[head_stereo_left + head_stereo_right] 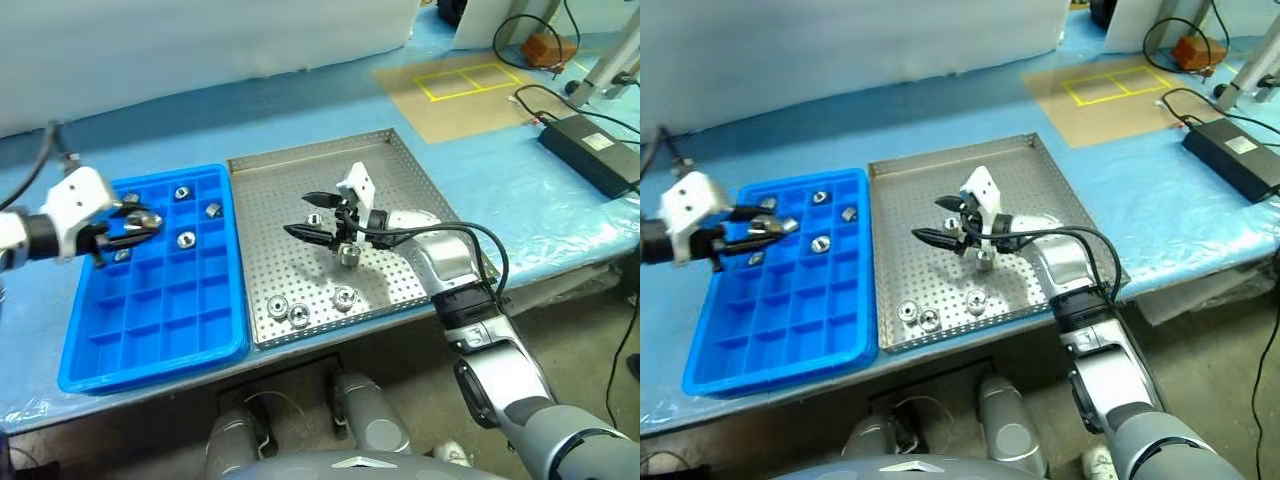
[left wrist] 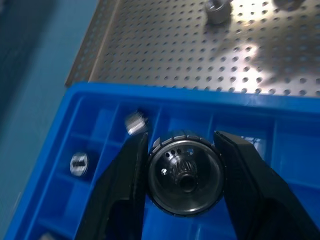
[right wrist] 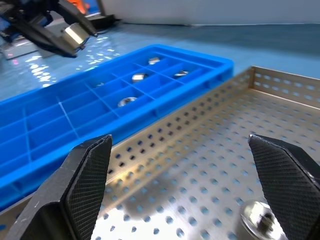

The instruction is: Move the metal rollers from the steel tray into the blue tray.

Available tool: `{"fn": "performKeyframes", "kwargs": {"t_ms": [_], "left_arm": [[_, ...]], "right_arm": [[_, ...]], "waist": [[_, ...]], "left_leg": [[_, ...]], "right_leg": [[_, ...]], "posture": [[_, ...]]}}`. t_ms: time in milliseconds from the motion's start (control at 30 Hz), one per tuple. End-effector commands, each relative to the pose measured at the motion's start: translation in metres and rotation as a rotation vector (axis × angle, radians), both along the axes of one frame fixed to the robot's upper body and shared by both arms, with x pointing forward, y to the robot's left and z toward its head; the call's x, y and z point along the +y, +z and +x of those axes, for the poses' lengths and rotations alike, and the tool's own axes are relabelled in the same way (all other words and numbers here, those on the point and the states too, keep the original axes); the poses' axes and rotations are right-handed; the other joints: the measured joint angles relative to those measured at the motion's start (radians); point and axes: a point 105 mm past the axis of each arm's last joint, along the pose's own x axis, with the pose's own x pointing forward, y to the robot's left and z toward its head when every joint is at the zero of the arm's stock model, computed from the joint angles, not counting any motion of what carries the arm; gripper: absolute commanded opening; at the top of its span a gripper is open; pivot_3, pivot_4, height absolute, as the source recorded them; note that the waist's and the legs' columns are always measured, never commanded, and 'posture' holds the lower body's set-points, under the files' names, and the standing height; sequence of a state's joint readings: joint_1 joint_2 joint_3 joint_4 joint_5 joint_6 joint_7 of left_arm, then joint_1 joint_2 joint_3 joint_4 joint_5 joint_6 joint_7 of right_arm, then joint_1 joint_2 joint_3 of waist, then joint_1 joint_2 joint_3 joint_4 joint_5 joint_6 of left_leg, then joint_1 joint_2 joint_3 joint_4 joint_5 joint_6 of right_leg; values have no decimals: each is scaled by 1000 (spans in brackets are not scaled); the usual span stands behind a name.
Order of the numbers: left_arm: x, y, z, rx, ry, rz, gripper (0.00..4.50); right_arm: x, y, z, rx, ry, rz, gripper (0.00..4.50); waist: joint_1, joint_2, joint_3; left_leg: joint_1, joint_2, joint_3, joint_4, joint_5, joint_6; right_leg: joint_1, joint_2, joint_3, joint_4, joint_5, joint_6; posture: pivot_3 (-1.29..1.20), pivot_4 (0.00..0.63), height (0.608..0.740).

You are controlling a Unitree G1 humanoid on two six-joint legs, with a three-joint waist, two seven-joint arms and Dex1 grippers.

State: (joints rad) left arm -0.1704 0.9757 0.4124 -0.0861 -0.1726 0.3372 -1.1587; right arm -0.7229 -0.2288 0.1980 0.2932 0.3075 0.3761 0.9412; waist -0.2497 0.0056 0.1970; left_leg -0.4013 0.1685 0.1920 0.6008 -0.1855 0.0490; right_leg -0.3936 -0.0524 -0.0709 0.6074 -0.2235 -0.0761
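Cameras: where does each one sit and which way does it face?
Left and right eye views: on the head, looking forward and down at the steel tray and blue tray; both arms show, left hand and right hand.
Left wrist view: along the left hand's fingers, shut on a roller over the blue tray.
Right wrist view: along the open right hand over the steel tray, toward the blue tray.
Shared: the right wrist view also catches the left hand with its roller.

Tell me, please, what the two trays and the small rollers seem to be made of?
Steel tray: bare metal, probably steel; silvery, perforated, reflective sheen.
Blue tray: likely moulded plastic; uniform bright blue, glossy thin compartment walls.
Rollers: apparently polished metal; shiny silver-grey with bright highlights. The exact alloy cannot be told.
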Motion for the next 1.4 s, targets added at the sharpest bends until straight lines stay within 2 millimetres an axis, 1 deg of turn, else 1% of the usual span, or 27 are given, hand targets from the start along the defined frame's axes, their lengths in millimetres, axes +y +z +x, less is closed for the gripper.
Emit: {"fn": "performKeyframes", "kwargs": {"t_ms": [33,133,233,267,333,467,567,767,933,1033,1100,1167,1233,1300,1333,1400], "left_arm": [[11,0,-17,-51,88,-9,1715],[7,-19,-29,-29,114,-59,1715],[6,-35,-31,-33,158,-74,1715],[6,-40,-31,-32,172,-84,1715],[2,-46,-31,-29,185,-112,1715],[-2,-54,-29,-36,206,-125,1715],[-4,-60,-24,-45,226,-148,1715],[-9,-68,-9,-47,248,-183,1715],[-13,-79,-11,15,242,-188,1715],[-14,-80,-13,36,240,-195,1715],[-12,-80,-13,39,256,-199,2444],[-9,-80,-13,41,272,-200,2993],[-7,-80,-12,36,282,-187,3675],[-9,-77,-9,19,273,-191,4371],[-13,-72,-6,0,266,-208,4446],[-20,-61,-1,-36,245,-239,4446]], "right_arm": [[10,13,-2,-55,68,8,4500],[14,13,-2,-57,97,0,4500],[15,15,-2,-63,107,-2,4500],[15,16,-1,-64,108,-1,4500],[15,17,-1,-66,108,0,4500],[12,15,-3,-65,106,-5,4500],[9,14,-4,-58,100,-3,4500],[7,17,-11,-54,113,2,4500],[4,17,-10,-57,93,-2,4500],[3,16,-9,-56,85,-6,4500],[3,15,-9,-57,83,-9,4500],[4,14,-9,-59,81,-12,4500],[5,14,-9,-59,81,-10,4500],[5,15,-9,-60,81,-8,4500],[5,15,-8,-60,80,-7,4500],[5,16,-8,-61,79,-7,4500]], "waist": [[25,0,0],[75,0,0],[132,-1,0],[145,-1,0],[175,-1,0],[205,-1,0],[213,-1,0],[210,-2,0],[205,-2,-1],[206,-2,-1],[206,-2,-1],[206,-2,-1],[205,-2,-1],[203,-2,-1],[203,-2,-1],[206,-2,-1]], "left_leg": [[0,0,0,0,0,0],[-2,0,0,-1,1,3],[-2,1,0,-1,1,3],[-1,1,1,-1,0,0],[1,1,3,-1,0,-1],[4,1,6,-1,1,-2],[6,1,8,-2,1,-2],[7,1,9,-3,2,-4],[7,1,9,-4,3,-5],[6,1,9,-4,3,-5],[6,1,9,-4,3,-5],[7,1,9,-4,3,-5],[7,1,9,-4,3,-5],[8,1,9,-4,3,-5],[8,1,9,-4,3,-6],[7,2,9,-4,4,-6]], "right_leg": [[0,0,0,0,0,0],[-1,0,0,-1,-1,-1],[-2,0,0,0,-1,-1],[-2,0,0,1,-1,-1],[-1,0,2,2,-1,-1],[-1,0,5,4,-1,-1],[-1,0,7,5,-1,-1],[-3,0,8,7,-1,-1],[-5,1,9,7,-1,-1],[-5,1,9,7,-1,-1],[-5,1,9,7,-1,-1],[-5,1,9,7,-1,-1],[-5,1,9,7,-1,-1],[-5,1,10,8,-1,-1],[-5,1,10,8,-1,-1],[-5,2,10,8,-1,-1]], "posture": [[-300,150,740],[-280,150,740],[-278,150,740],[-280,150,740],[-285,150,740],[-297,150,740],[-307,150,740],[-325,150,740],[-339,150,740],[-345,150,740],[-345,150,740],[-344,150,740],[-344,150,740],[-344,150,740],[-345,150,740],[-347,150,740]]}}
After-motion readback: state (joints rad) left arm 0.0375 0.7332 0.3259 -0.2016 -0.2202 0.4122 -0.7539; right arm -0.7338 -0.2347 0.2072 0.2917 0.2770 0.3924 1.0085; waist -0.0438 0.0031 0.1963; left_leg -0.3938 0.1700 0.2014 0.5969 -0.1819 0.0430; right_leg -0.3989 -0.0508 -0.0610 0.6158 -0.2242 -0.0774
